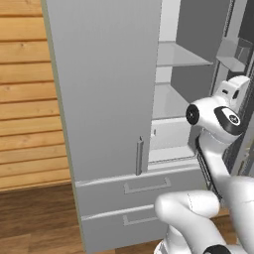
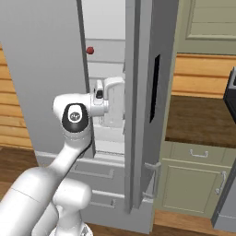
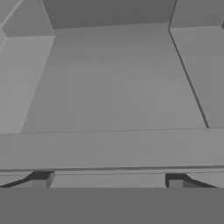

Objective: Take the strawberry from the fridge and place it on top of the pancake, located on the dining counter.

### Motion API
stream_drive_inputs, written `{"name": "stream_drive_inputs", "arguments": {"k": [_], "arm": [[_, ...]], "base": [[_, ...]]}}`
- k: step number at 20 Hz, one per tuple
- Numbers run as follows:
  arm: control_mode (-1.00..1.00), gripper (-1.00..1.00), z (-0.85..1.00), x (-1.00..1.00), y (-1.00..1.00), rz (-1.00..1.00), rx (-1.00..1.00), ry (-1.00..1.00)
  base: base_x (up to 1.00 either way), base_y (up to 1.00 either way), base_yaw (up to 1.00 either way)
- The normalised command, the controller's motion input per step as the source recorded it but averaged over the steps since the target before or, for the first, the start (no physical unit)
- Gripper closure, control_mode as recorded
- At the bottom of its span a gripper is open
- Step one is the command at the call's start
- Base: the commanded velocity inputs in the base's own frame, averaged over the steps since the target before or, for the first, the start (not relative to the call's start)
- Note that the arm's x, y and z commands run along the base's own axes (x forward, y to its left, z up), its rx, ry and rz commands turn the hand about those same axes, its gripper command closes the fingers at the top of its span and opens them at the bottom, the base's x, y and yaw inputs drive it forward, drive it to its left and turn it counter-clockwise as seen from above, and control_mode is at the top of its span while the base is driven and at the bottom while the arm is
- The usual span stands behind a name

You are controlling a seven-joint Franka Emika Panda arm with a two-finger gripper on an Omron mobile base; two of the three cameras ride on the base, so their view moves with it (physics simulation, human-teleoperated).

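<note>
Gripper jaws standing apart, empty, pushing fridge's right door wider open from its inner side, while strawberry is sitting a shelf higher: light, soft, bruisable, wanting gentle pinching across its middle.

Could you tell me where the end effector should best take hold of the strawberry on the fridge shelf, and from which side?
Grip the strawberry across its round middle, coming in level from the fridge's open front. It is tiny and roundish, sitting on a shelf above the open end effector, so the hand probably has to rise first; shelves above likely block a top-down approach.
</note>
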Motion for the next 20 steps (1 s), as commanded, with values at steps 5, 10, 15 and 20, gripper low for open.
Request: {"name": "stream_drive_inputs", "arguments": {"k": [5,10,15,20], "arm": [[-1.00,-1.00,0.09,-0.26,-0.84,-0.10,0.00,-0.02],[-1.00,-1.00,0.00,-0.03,-0.68,-0.07,0.00,0.00],[-1.00,-1.00,-0.02,-0.11,-0.16,0.01,0.00,0.00],[-1.00,-1.00,0.03,-0.84,0.34,-0.02,0.02,-0.17]], "base": [[0.00,0.00,0.00],[0.00,0.00,0.00],[0.00,0.00,0.00],[0.00,0.00,0.00]]}}
